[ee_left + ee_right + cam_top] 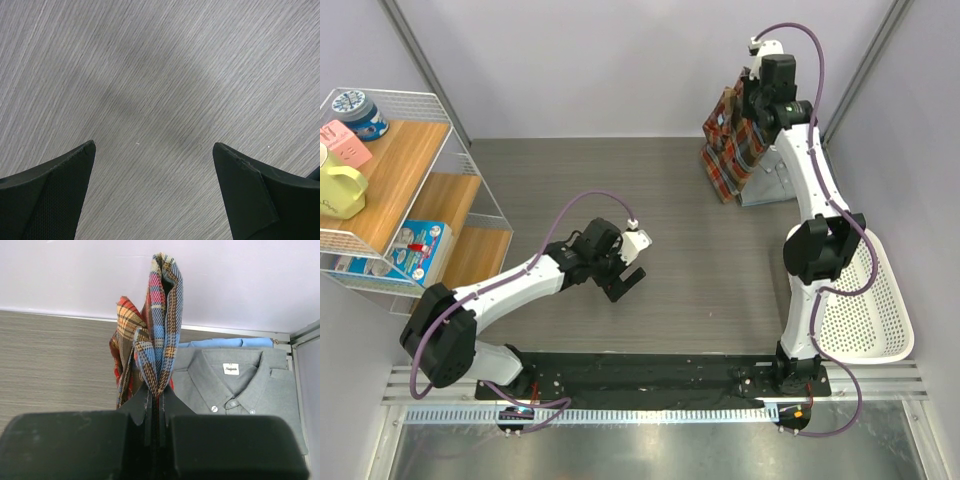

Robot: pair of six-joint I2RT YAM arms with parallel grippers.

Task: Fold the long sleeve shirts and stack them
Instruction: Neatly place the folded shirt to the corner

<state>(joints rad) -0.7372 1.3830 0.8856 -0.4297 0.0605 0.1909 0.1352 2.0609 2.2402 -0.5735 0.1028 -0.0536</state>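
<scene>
Near edge, right side: white mesh basket (876, 322) lies on the table (670, 200) just beside the right arm's base. The arm crosses its inner rim; only its perforated floor and wall show.

Mid-table, left of centre: left gripper (624, 283) hangs over bare wood-grain. In the wrist view its two dark fingers (57, 192) stand spread wide, with only the table top (150, 75) between them; left gripper (154, 146) grasps nothing.

Left edge: wire rack (412, 94) with wooden shelves.
- Upper shelf: a yellow mug (340, 190), a pink item (346, 146) behind it, and a round blue-and-white tin (360, 110) furthest back.
- Lower shelf: a blue-and-white box (422, 250), print too small to read.

Far right corner: right arm reaches out to the back wall. Right gripper (744, 108) is clamped on the plaid shirt (730, 150). In the wrist view the fingers (135, 407) are pressed together on a bunched fold of it, right gripper (155, 402), and the plaid shirt (156, 315) stands up in a crumpled column. Whether its lower end touches the table I cannot tell.

Just beside it, to the right: the grey-blue shirt (235, 385) lies folded flat against the wall, collar up and buttoned, white label in the neck. A strip of brighter blue cloth (225, 342) shows at its far edge. From above, the grey-blue shirt (768, 186) is mostly covered by the arm.
</scene>
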